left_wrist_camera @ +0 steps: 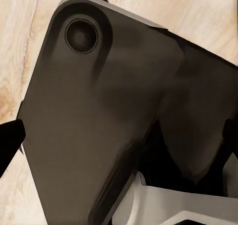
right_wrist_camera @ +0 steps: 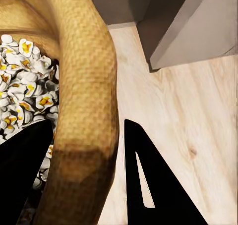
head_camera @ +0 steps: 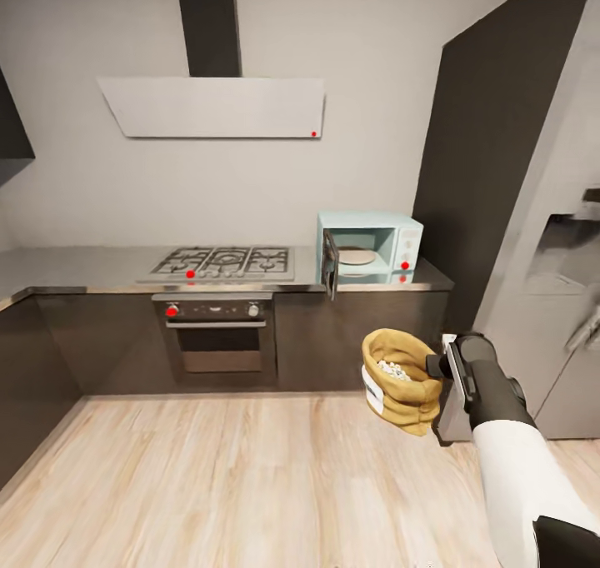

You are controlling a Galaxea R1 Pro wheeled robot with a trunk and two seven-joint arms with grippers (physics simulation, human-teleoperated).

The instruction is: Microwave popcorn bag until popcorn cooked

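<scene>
Head view, one popcorn bag [head_camera: 402, 379] of popcorn [head_camera: 393, 370] clamped in right gripper [head_camera: 435, 366], one microwave [head_camera: 370, 247] door open

Bag [head_camera: 400, 381] left of right pincer [head_camera: 435, 366], popcorn [head_camera: 392, 370] in it; microwave [head_camera: 371, 247] behind on countertop [head_camera: 83, 268].

The head view is evenly bright, with soft light and no clear source; the wall [head_camera: 367, 68] is pale and the wooden floor [head_camera: 208, 485] shows almost no cast shadows. The grey countertop [head_camera: 75, 268] has a weak sheen. Straight lines lean and stretch toward the edges, as with a wide lens. The fridge front [head_camera: 567, 260] looks smeared and low in detail. In the left wrist view a dark robot part [left_wrist_camera: 99, 126] is soft and blurred. The popcorn [right_wrist_camera: 25, 86] in the right wrist view is sharp and well lit.
</scene>
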